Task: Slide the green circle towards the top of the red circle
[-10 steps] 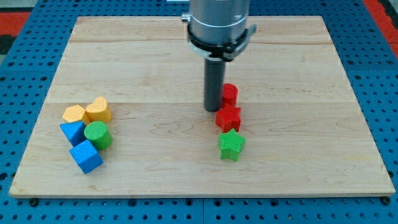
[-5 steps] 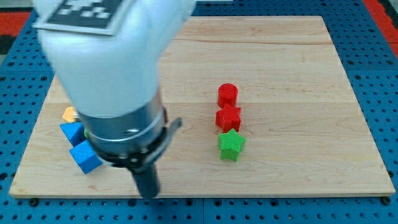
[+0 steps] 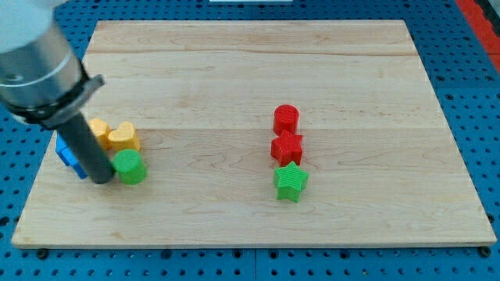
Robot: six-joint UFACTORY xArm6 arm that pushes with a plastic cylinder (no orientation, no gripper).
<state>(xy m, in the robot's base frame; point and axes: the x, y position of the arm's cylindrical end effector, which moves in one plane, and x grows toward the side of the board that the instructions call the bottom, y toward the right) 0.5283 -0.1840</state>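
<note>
The green circle (image 3: 130,166) lies on the wooden board (image 3: 250,78) at the view's left. My tip (image 3: 101,179) rests on the board right against the green circle's left side. The red circle (image 3: 286,119) stands slightly to the right of centre, at the top of a column with a red star (image 3: 287,147) and a green star (image 3: 291,182) below it.
Two yellow blocks (image 3: 117,136) sit just above the green circle. A blue block (image 3: 69,154) shows behind the rod at the left, partly hidden. The arm's body covers the view's upper left corner.
The rod swung from beside the red circle, through the view's bottom, to the green circle's left side. The blue cube seen below the green circle no longer shows there.
</note>
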